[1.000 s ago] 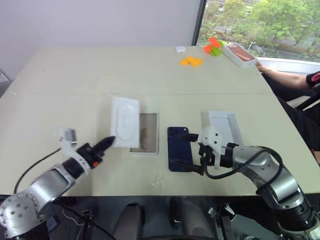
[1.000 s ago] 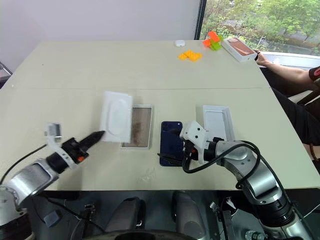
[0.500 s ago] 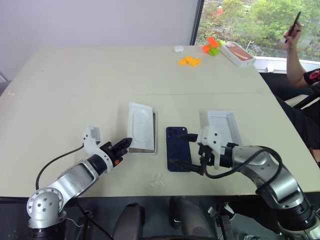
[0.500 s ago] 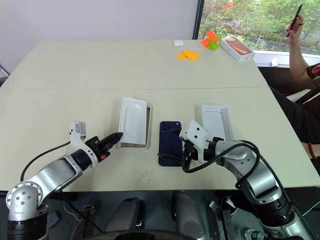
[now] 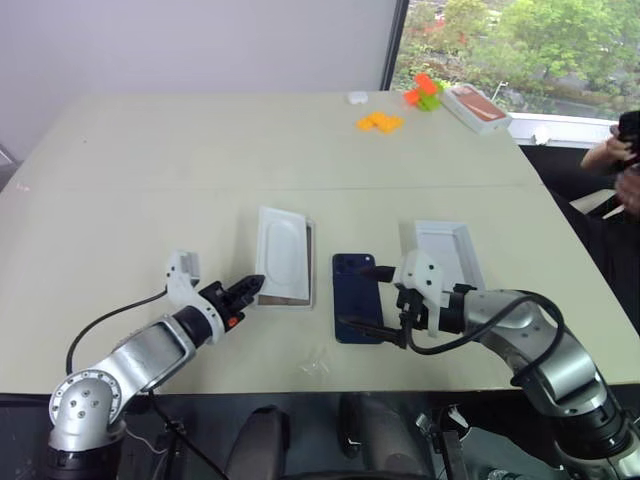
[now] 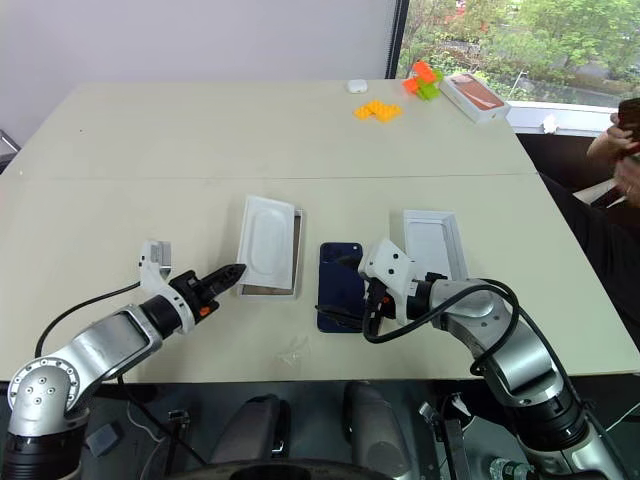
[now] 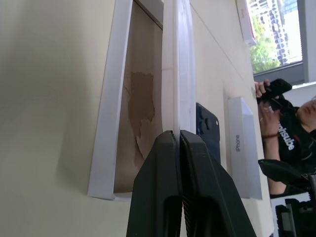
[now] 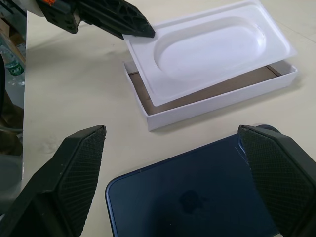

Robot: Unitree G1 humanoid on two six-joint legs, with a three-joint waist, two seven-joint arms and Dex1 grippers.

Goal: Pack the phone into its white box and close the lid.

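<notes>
1. Table (image 5: 150,160): pale cream, broad; bore all items listed below.
2. White box (image 6: 291,262): shallow white cardboard base with a thin raised rim and a brown card floor, lying left of centre near the front edge.
3. Insert (image 6: 266,243): thin white moulded plastic tray with an oval recess, resting askew over the white box and overhanging its left side.
4. Left gripper (image 6: 231,275): two black fingers closed together on the near corner of the insert (the left wrist view showed its thin edge running in between the fingertips).
5. Phone (image 5: 357,295): flat dark navy-blue rectangular handset with rounded corners, back upward, flat on the table just right of the white box.
6. Right gripper (image 5: 365,297): fingers spread wide and lying along the phone's near and far ends, nothing clamped.
7. Lid (image 5: 447,256): pale grey-white shallow shell, hollow side up, just right of the phone and behind the right arm.
8. Step in hand, as judged: dealing with the insert at the box, phone not yet packed.
9. Next move, as judged: settle or clear the insert, then close on the phone and carry it left into the box.
</notes>
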